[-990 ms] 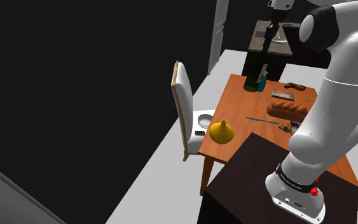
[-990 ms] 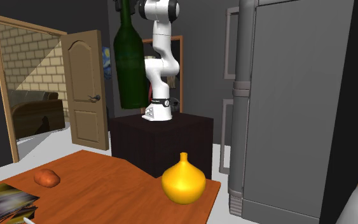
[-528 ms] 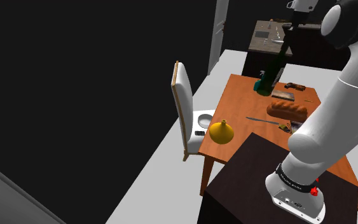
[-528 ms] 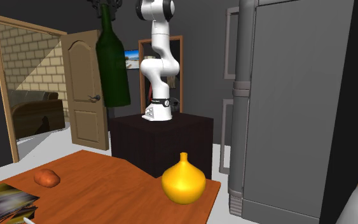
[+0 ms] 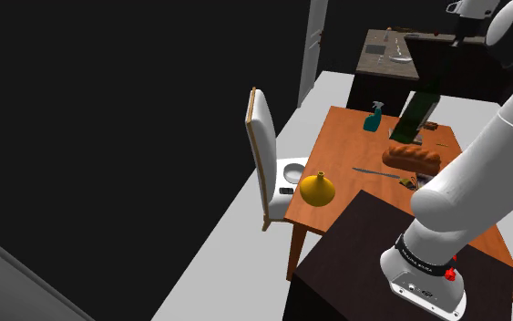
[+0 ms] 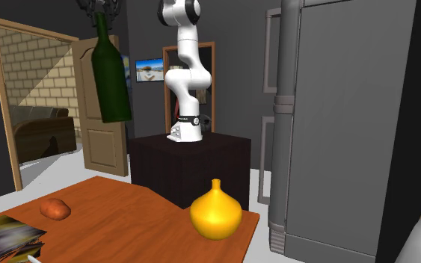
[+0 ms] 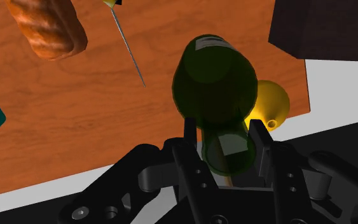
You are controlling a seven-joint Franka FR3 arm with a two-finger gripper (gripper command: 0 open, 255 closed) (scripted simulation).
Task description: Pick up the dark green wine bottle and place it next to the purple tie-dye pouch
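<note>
Wine bottle [image 5: 417, 114] now tilted, farther sideways.

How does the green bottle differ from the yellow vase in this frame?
The dark green bottle is tall and slim; the yellow vase is squat and bulbous. The bottle hangs tilted in the air, clasped at its neck by the gripper; the vase stands upright on the wooden table, near its corner. Both narrow to a neck.

A brown desk [image 5: 345, 150] stands on a grey floor [image 5: 236, 237] with a white chair [image 5: 263, 137] beside it. A brown door [image 6: 100, 149] stands open.
</note>
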